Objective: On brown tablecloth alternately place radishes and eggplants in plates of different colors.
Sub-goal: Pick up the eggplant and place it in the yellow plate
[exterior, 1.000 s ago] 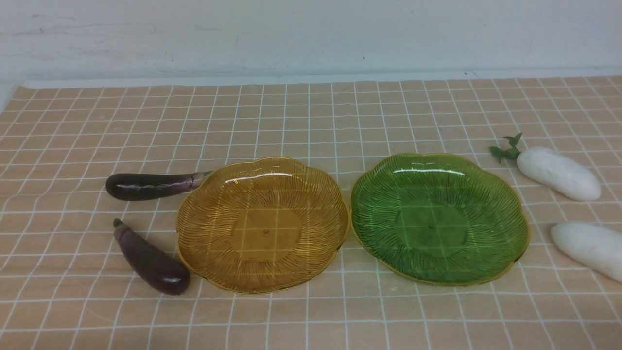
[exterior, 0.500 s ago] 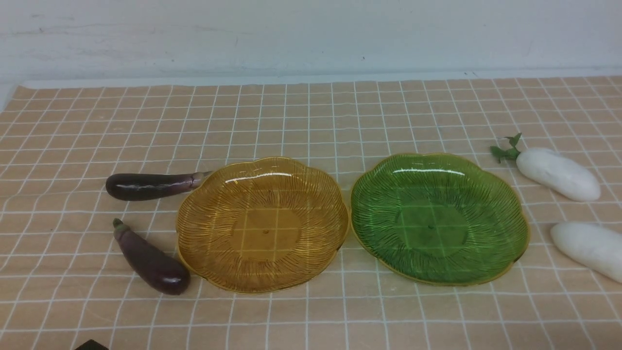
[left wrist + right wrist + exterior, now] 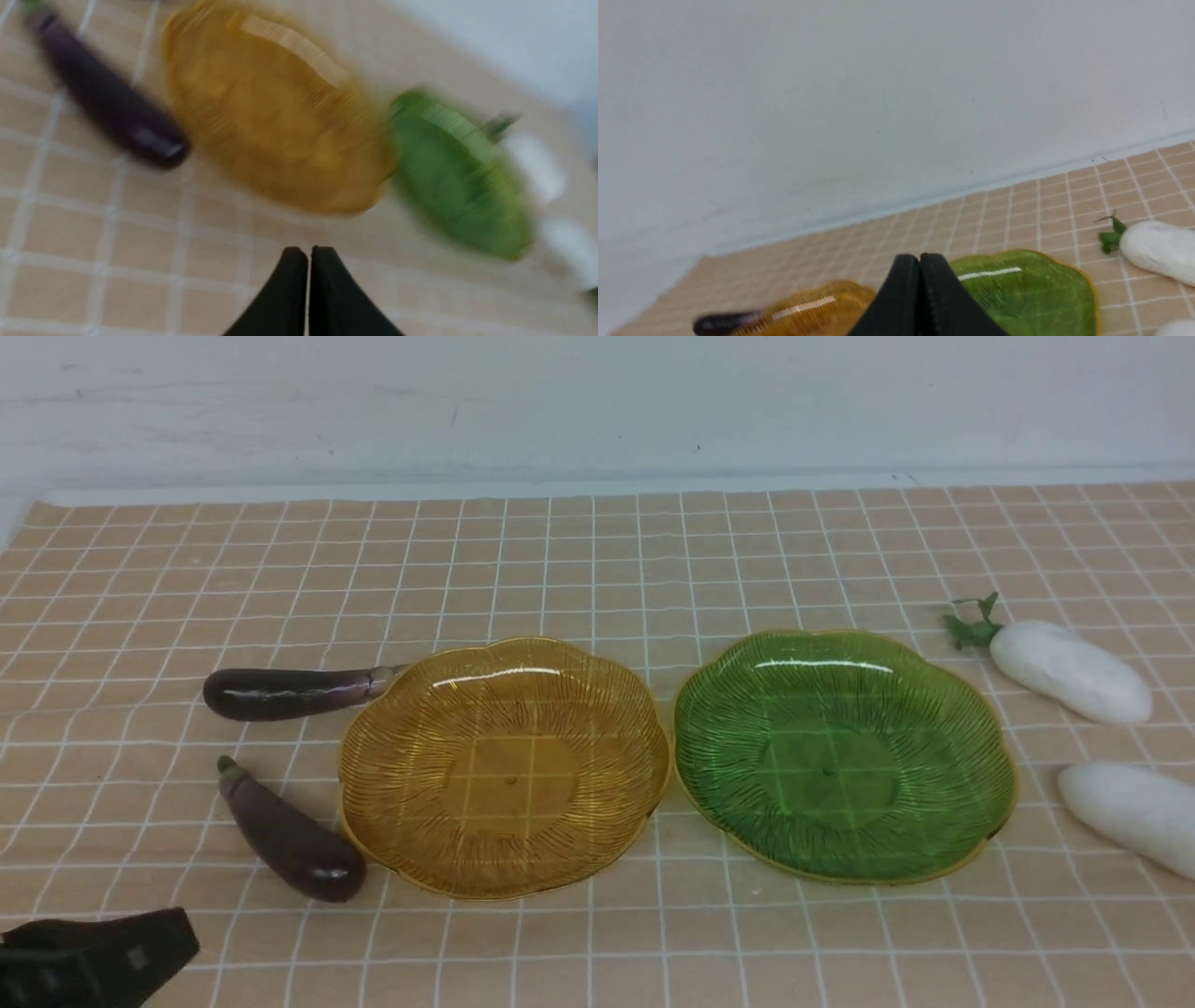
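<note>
On the brown tablecloth (image 3: 597,560) an amber plate (image 3: 504,767) and a green plate (image 3: 845,756) lie side by side, both empty. Two dark purple eggplants lie left of the amber plate: one (image 3: 294,692) farther back with its stem at the rim, one (image 3: 289,838) nearer. Two white radishes lie right of the green plate: one with a green sprig (image 3: 1069,671), one (image 3: 1130,812) nearer. My left gripper (image 3: 308,254) is shut and empty, its black body (image 3: 93,957) at the front left corner. My right gripper (image 3: 919,260) is shut and empty, out of the front view.
A pale wall (image 3: 597,401) rises behind the cloth's far edge. Bare cloth lies behind and in front of the plates.
The left arm has come into the front view at the bottom left corner, and its wrist view is blurred by motion. Nothing on the cloth has visibly shifted.
</note>
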### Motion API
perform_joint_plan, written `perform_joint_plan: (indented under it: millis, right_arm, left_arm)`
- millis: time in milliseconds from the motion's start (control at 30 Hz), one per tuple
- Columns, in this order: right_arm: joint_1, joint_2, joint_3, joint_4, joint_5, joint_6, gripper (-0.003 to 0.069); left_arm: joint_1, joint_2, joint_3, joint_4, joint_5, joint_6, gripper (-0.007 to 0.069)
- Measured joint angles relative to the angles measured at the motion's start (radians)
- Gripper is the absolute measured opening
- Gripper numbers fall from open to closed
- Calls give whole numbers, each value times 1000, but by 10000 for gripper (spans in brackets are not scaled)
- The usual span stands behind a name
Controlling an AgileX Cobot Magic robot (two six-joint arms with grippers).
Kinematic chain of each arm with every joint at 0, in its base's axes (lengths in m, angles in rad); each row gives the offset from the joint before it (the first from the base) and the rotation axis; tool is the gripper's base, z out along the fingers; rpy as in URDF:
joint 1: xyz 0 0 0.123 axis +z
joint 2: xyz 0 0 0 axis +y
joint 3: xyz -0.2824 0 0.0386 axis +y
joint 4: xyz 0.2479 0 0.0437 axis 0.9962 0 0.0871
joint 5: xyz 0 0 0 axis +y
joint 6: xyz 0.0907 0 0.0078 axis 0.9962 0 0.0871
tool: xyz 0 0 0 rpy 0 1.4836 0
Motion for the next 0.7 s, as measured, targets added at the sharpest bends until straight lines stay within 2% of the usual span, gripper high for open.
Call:
perform_joint_plan:
  millis: [100, 133, 167, 200, 233, 300, 367, 433, 467, 567, 700]
  right_arm:
    - [0, 151, -72, -126, 203, 0, -14]
    - [0, 151, -74, -126, 212, 0, -14]
    - [0, 203, -87, -167, 268, 0, -14]
    - [0, 210, -87, -171, 280, 0, -14]
    - [0, 274, -91, -204, 317, 0, -14]
    - [0, 309, -91, -217, 327, 0, -14]
    - [0, 348, -91, -232, 341, 0, -14]
    - [0, 365, -91, -234, 343, -1, -14]
    - [0, 369, -91, -236, 343, -9, -14]
    - [0, 372, -91, -236, 345, -21, -14]
    - [0, 372, -91, -236, 345, -30, -12]
  left_arm:
    - [0, 255, -114, 258, 172, -50, 11]
    - [0, 266, -118, 272, 174, -55, 14]
    - [0, 354, -149, 374, 184, -90, 39]
    - [0, 354, -153, 374, 184, -90, 43]
    - [0, 427, -174, 451, 179, -126, 81]
    - [0, 478, -191, 500, 173, -154, 115]
    - [0, 605, -241, 610, 138, -244, 216]
    - [0, 679, -268, 656, 117, -302, 291]
    - [0, 744, -297, 685, 97, -364, 348]
    - [0, 898, -370, 722, 76, -446, 491]
    - [0, 1054, -455, 727, 59, -474, 568]
